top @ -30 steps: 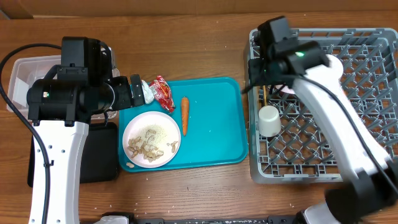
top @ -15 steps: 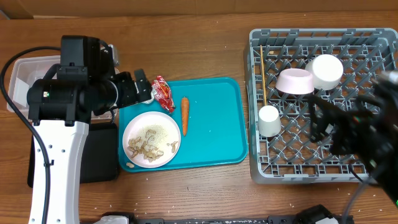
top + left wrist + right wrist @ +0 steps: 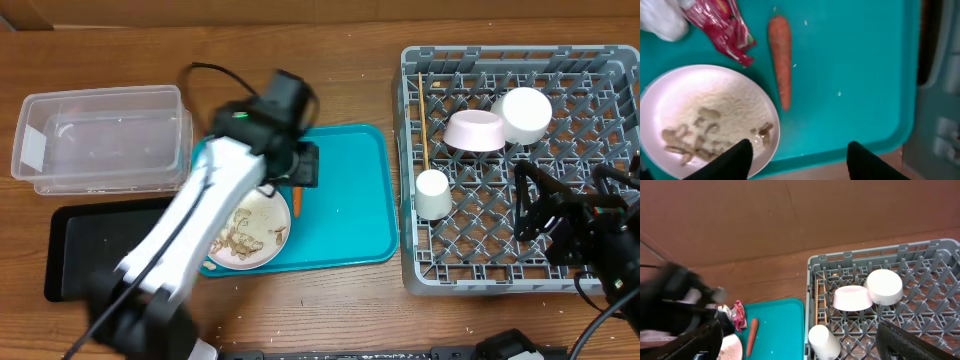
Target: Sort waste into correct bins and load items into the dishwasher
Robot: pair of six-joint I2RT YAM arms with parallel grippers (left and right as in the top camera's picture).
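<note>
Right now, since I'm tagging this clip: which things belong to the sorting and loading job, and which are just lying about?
Job: white wrapper, red wrapper, carrot, plate, food scraps, clear container, black tray, teal tray, dish rack, pink bowl, white bowl, cup, chopsticks.
Lying about: wooden table.

smooth teal plastic tray (image 3: 855,75), glossy red wrapper (image 3: 722,27), grey plastic rack (image 3: 408,250), wooden table (image 3: 330,80)
</note>
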